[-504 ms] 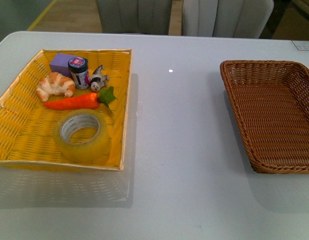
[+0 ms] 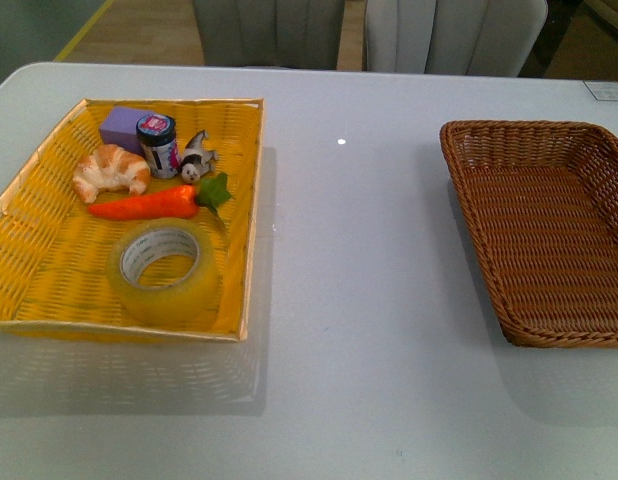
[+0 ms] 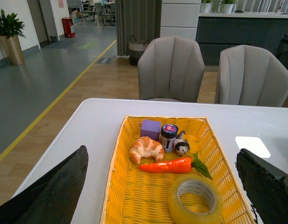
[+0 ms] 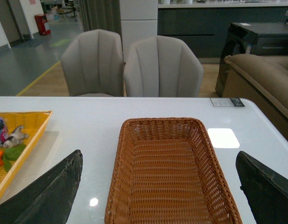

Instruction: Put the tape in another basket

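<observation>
Nothing has shifted since the earlier frame. On the white table (image 2: 369, 300), a dark brown woven wicker tray basket (image 2: 519, 126) sits at the right edge and a bright yellow woven tray (image 2: 247, 225) near the left edge. The wide roll of yellowish translucent packing tape (image 2: 169, 298) lies flat in the yellow tray, toward the table's near edge. The left tool (image 3: 161, 149) and right tool (image 4: 159, 153) both stand wide, holding nothing.

**Toys and Food Sitting in the Yellow Tray**

A yellow tray (image 2: 251, 200) is sitting on the left side of a white table (image 2: 349, 300). Inside it, a croissant (image 2: 111, 170) is lying beside a purple block (image 2: 121, 126) and a small jar (image 2: 158, 145). A little toy animal (image 2: 196, 158) is resting next to the jar. An orange carrot (image 2: 149, 205) is lying just in front of them. Two grey chairs (image 2: 269, 30) are standing behind the table.
</observation>
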